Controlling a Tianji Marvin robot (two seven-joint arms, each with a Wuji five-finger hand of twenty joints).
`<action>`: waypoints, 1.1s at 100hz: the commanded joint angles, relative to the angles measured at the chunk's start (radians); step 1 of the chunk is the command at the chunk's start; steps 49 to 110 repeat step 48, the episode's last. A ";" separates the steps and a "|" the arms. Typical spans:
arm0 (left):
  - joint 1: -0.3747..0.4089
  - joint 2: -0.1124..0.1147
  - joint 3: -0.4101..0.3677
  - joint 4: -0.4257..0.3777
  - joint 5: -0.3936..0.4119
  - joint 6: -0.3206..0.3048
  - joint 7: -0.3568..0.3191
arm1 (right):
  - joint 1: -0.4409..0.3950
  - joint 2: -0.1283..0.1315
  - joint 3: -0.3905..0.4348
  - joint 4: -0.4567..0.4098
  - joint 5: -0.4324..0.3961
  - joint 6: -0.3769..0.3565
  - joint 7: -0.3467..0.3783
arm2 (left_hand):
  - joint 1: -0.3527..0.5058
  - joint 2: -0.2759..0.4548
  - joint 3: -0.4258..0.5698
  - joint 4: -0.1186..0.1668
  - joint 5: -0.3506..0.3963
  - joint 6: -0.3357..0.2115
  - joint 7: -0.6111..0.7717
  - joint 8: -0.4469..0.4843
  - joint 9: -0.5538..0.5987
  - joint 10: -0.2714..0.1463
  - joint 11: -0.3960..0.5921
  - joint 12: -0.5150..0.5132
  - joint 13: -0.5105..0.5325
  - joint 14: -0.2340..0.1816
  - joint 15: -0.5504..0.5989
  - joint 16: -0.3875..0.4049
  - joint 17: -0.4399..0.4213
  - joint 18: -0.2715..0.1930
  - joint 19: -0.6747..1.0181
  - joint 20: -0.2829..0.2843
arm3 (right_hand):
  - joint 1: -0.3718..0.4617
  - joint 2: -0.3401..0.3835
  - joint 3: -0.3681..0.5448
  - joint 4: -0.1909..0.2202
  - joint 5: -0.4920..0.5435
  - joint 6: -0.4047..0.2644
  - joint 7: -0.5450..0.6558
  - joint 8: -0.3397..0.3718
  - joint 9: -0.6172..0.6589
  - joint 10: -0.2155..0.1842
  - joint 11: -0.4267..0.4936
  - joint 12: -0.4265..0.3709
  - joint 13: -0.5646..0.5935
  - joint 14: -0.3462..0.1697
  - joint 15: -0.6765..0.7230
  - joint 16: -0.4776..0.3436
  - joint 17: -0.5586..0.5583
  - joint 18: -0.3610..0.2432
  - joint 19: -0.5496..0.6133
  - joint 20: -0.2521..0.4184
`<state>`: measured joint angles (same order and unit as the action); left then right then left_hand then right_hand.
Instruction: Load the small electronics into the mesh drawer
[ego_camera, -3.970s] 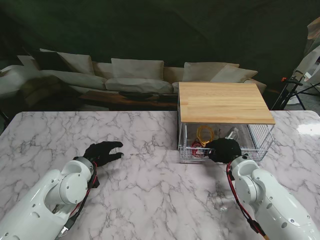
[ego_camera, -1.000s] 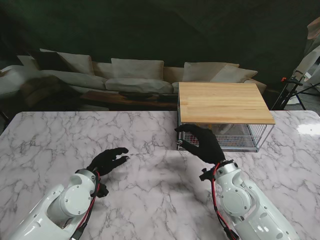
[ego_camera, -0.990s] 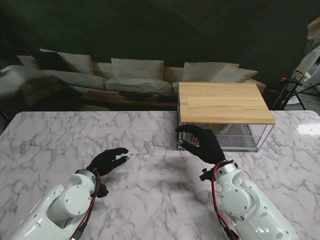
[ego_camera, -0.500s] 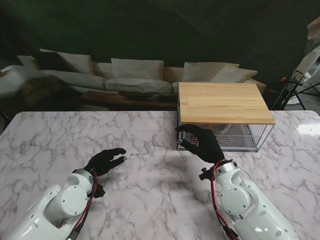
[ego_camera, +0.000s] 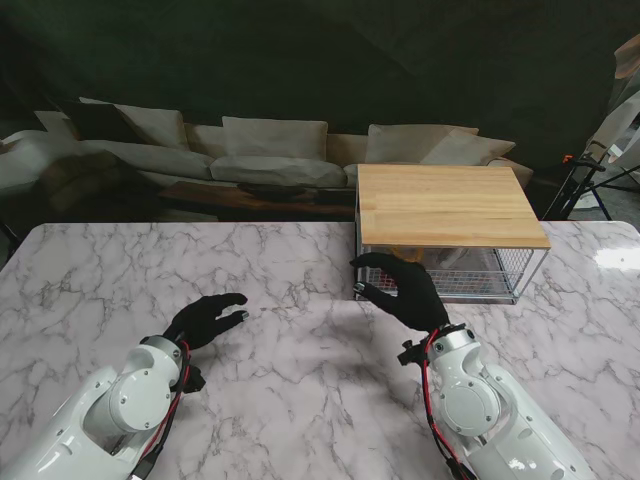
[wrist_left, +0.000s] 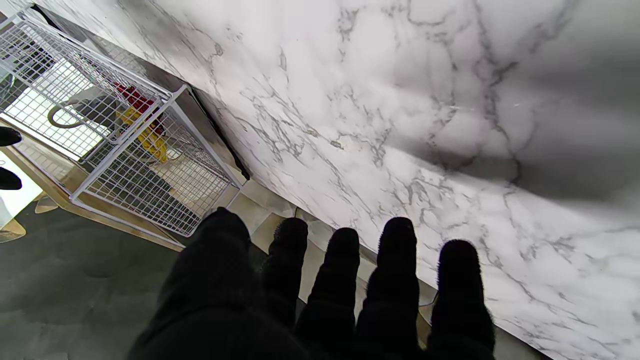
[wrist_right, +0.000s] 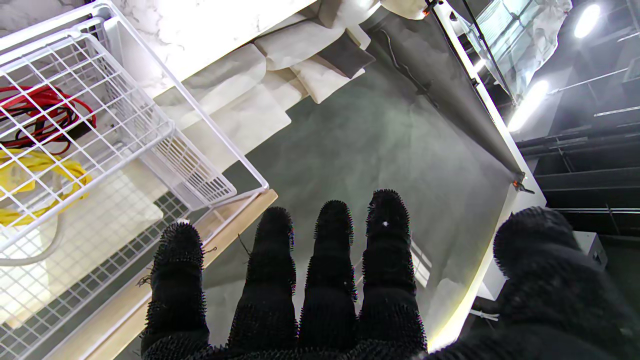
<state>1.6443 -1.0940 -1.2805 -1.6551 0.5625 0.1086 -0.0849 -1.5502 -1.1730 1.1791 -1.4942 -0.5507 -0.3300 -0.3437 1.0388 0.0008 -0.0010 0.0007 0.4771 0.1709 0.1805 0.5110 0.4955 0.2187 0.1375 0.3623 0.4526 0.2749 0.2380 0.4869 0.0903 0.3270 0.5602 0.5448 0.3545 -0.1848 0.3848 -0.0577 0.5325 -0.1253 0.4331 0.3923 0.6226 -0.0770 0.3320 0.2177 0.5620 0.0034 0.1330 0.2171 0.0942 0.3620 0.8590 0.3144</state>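
mesh drawer (ego_camera: 470, 283) pushed in, right hand (ego_camera: 405, 291) spread empty at its front, left hand (ego_camera: 205, 319) open, holding nothing

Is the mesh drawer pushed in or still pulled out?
Pushed in. The mesh drawer front sits about flush under the wooden top; red and yellow cables show inside it.

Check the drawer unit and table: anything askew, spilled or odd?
Nothing stands out. The mesh drawer sits pushed in under the wooden top, cables coiled inside it; the right hand is at its front left corner.
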 joint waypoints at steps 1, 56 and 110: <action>-0.002 0.001 0.002 0.003 -0.005 -0.003 -0.015 | -0.003 -0.001 0.003 -0.009 -0.007 0.003 -0.003 | -0.004 0.044 -0.023 -0.003 -0.010 0.009 -0.006 -0.015 -0.041 0.000 -0.030 -0.021 -0.005 -0.009 -0.016 -0.013 -0.008 0.004 -0.015 -0.012 | 0.017 0.024 -0.016 0.024 -0.017 -0.028 0.009 -0.001 -0.020 -0.013 -0.011 -0.001 -0.016 -0.012 -0.015 0.004 -0.018 -0.018 -0.018 0.009; -0.028 -0.002 0.007 0.034 -0.025 0.008 -0.009 | 0.013 -0.002 -0.001 0.003 0.003 -0.010 -0.001 | -0.003 0.045 -0.022 -0.002 -0.016 0.009 -0.009 -0.019 -0.033 -0.001 -0.033 -0.029 -0.007 -0.009 -0.014 -0.016 -0.011 0.008 -0.017 -0.012 | 0.013 0.015 -0.002 0.024 -0.019 -0.029 0.005 0.000 -0.027 -0.019 -0.011 -0.001 -0.017 -0.017 -0.018 0.007 -0.013 -0.020 -0.024 0.019; -0.028 -0.002 0.007 0.034 -0.025 0.008 -0.009 | 0.013 -0.002 -0.001 0.003 0.003 -0.010 -0.001 | -0.003 0.045 -0.022 -0.002 -0.016 0.009 -0.009 -0.019 -0.033 -0.001 -0.033 -0.029 -0.007 -0.009 -0.014 -0.016 -0.011 0.008 -0.017 -0.012 | 0.013 0.015 -0.002 0.024 -0.019 -0.029 0.005 0.000 -0.027 -0.019 -0.011 -0.001 -0.017 -0.017 -0.018 0.007 -0.013 -0.020 -0.024 0.019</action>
